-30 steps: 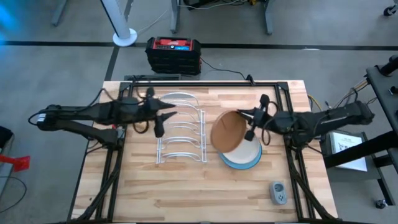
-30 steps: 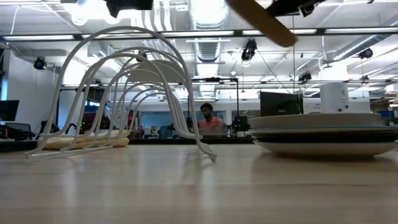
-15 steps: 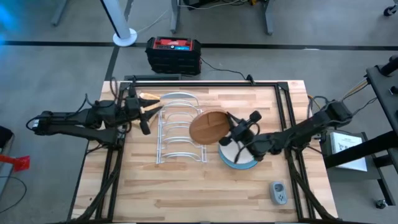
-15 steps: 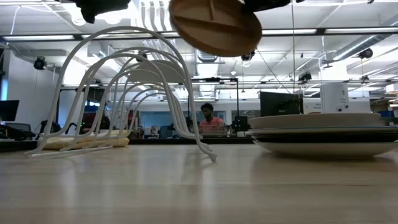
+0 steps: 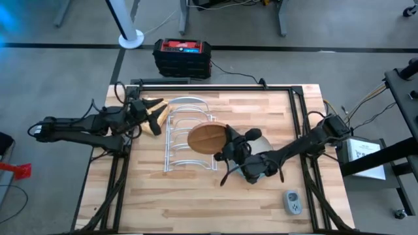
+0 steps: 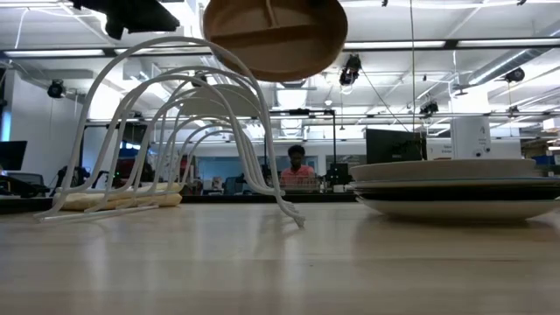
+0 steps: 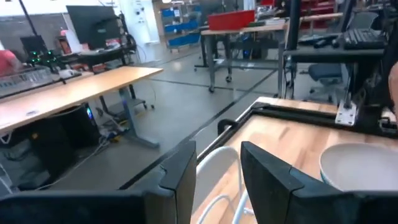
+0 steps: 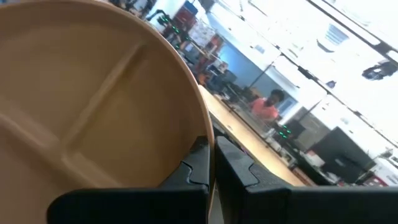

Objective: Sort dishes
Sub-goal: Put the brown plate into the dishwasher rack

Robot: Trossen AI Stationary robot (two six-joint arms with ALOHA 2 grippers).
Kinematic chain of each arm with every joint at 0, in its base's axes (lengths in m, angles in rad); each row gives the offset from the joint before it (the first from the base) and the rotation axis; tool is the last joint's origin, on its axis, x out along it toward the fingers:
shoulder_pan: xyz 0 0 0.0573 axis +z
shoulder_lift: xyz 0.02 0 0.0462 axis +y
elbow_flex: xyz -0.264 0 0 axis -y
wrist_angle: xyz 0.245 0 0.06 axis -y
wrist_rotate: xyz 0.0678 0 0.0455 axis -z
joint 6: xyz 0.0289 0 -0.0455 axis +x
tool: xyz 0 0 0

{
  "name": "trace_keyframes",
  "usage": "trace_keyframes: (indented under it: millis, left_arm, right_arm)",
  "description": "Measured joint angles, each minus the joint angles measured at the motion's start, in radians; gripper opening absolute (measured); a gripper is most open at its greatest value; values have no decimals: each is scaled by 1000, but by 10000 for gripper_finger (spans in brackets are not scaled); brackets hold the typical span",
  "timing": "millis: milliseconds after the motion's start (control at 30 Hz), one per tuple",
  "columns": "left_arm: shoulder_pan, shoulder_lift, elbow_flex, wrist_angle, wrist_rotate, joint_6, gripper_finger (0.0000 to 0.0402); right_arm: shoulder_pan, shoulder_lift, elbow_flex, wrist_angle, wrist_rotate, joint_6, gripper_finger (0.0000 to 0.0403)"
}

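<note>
Brown wooden divided plate [image 5: 205, 138], gripped at its rim by the right hand [image 5: 228, 145], which is clamped tight on the edge. The right wrist view shows both dark fingers [image 8: 200, 167] pinching the plate rim, with raised dividers across the plate face. Plate is held in the air above the right side of the white wire rack [image 5: 189, 134], tilted; in the low view it hangs above the wire loops, clear of them, divided face toward the camera.

Right arm reaches in from the desk's right edge, high above the plate stack [image 5: 260, 156]. Stack sits on the wooden desk [image 5: 196, 196] just to the right of the rack; an off-white plate on top, arm covering most of it. Low view shows several plates nested, pale on top, a darker rim between.

Left hand [image 5: 155, 116] hovers at the rack's left end, near the desk's back left corner, holding nothing; fingers partly apart, a clear gap between them in the left wrist view. A tan object lies under the rack's far end in the low view; what it is cannot be told.

A small grey device [image 5: 292, 202] lies near the desk's front right corner. A person [image 6: 297, 168] is seated in the room behind.
</note>
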Motion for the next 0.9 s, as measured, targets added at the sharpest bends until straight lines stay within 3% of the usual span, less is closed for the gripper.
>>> trace_keyframes:
  millis: [900]
  left_arm:
    - [0,40,15,144,2,177,116]
  right_arm:
    - [13,222,-1,-21,-8,202,0]
